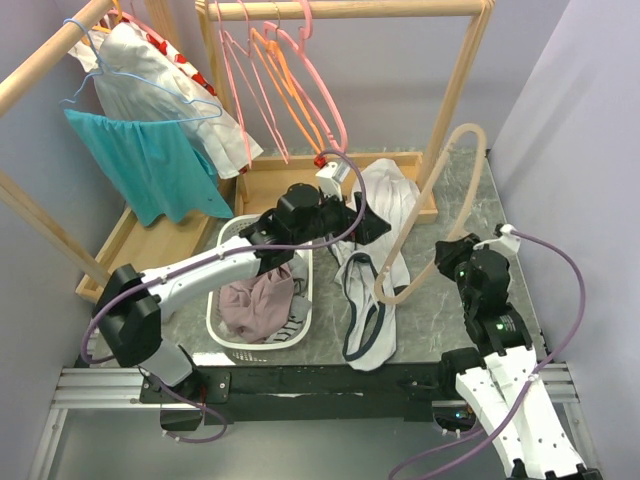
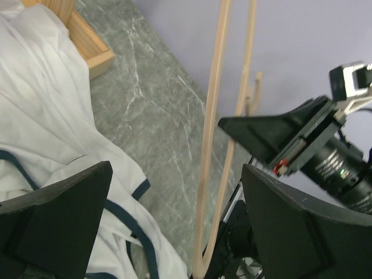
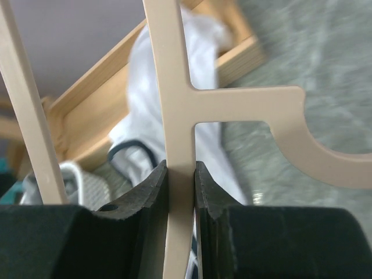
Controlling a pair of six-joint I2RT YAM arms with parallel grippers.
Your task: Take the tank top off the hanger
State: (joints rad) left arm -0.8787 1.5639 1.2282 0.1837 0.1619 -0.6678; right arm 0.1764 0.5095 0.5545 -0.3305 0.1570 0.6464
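Tank top (image 1: pixel 372 300) lies limp on the table (image 1: pixel 505 215) beside the basket (image 1: pixel 222 335), seemingly free of the hanger (image 1: pixel 432 195): light, soft, best pinched at a strap. Right gripper (image 3: pixel 180 192) clamps the stiff hanger; beyond, left gripper (image 2: pixel 177 168) hangs wide open.

Pale lavender walls (image 1: pixel 570 90) are enclosing a grey marbled tabletop (image 1: pixel 497 198), where a wooden garment rack (image 1: pixel 38 62) is standing at the left and a second rack (image 1: pixel 400 8) along the far side.

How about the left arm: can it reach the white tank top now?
Probably yes: the open left gripper hangs right above the tank top, and the hanger, held by the right gripper, stands aside.
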